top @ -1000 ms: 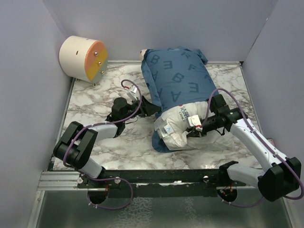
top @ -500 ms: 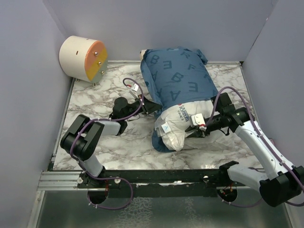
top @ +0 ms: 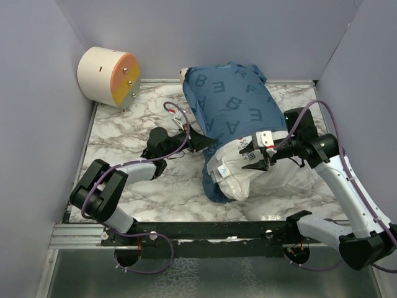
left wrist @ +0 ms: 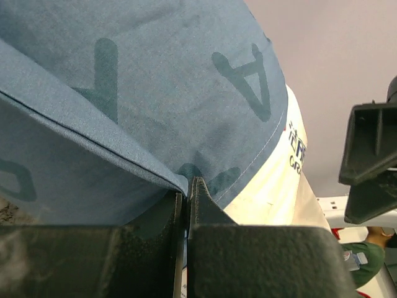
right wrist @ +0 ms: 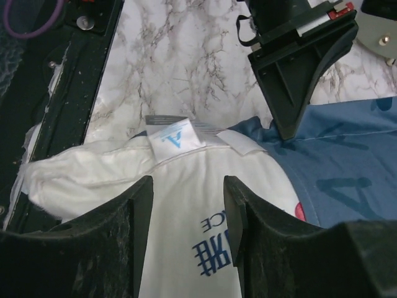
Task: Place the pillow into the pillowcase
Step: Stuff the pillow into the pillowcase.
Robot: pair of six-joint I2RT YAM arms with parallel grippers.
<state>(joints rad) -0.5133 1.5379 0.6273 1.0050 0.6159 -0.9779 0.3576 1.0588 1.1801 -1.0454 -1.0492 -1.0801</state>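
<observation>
The blue lettered pillowcase lies at the back of the marble table with the white pillow partly inside it, the pillow's near end sticking out toward me. My left gripper is shut on the pillowcase's hem at the left side of the opening; in the left wrist view the blue fabric is pinched between the closed fingers. My right gripper hovers open over the pillow's exposed end. In the right wrist view its fingers straddle the white cloth near the printed label without pinching it.
A cream cylinder with an orange face stands at the back left corner. Grey walls close in the table on three sides. A black rail runs along the near edge.
My left gripper has shut on the pillowcase hem. My right gripper has opened, let go of the pillow and lifted up and back over it. The pillow end has spread out.
</observation>
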